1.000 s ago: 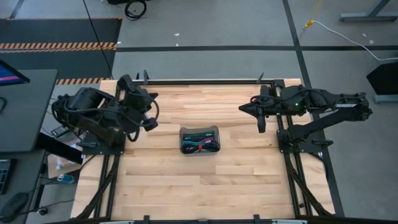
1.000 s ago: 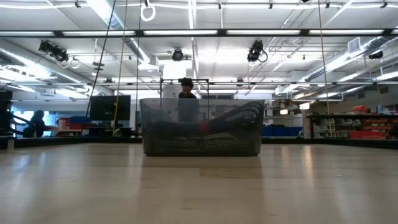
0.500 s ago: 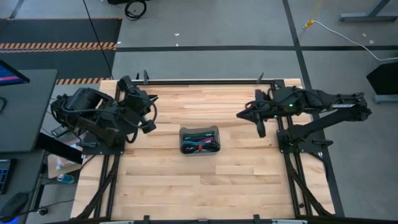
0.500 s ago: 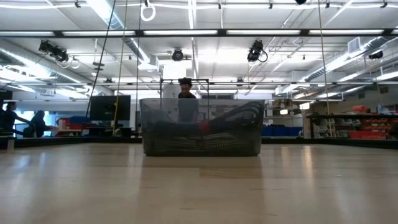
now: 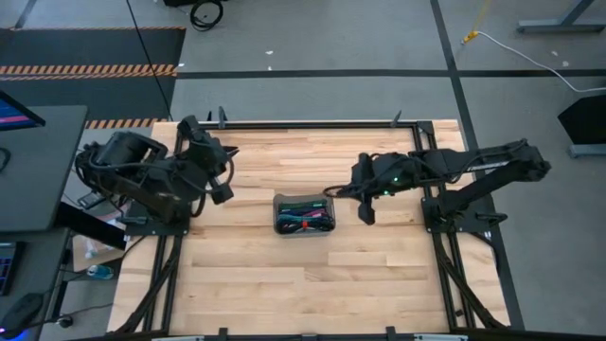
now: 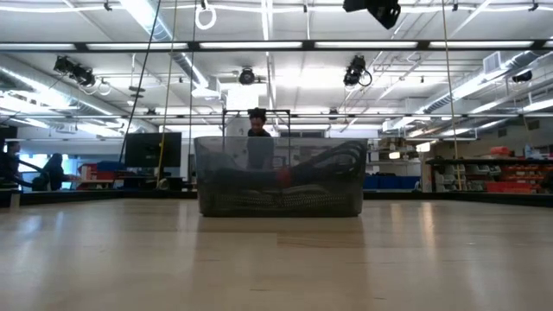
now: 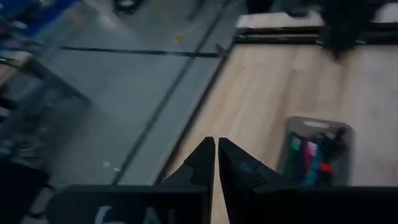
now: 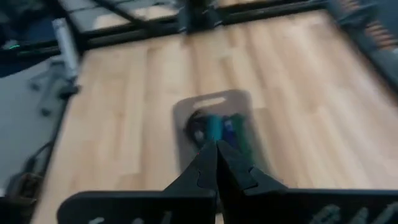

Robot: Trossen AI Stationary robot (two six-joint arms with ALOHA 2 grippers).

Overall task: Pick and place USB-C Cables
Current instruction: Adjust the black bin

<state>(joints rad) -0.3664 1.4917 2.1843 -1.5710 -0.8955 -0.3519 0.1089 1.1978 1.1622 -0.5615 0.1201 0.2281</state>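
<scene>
**Cables sit in the tray while the right arm reaches in from the side**

Taking the tray (image 5: 304, 213) in the middle of the wooden table (image 5: 284, 284) as the marker, the left gripper (image 5: 220, 186) hangs well off to its left, tucked up by its own arm near the table's edge. From its wrist camera the two dark fingers (image 7: 202, 163) are pressed together, tips all but touching, with nothing between them.

The USB-C cables (image 5: 305, 219) all lie bundled inside the tray, a tangle of green, red, purple and black cords. From table height the tray's translucent wall (image 6: 278, 177) shows them as dark loops heaped within. A person (image 6: 257, 123) stands in the room far behind it.

To the right of the tray, the right gripper (image 5: 333, 190) is stretched out toward it, its tip just beside the tray's upper right corner and raised above the table. Its fingers (image 8: 205, 165) are also closed together, holding nothing, with the tray and its coloured cords showing just beyond them.
</scene>
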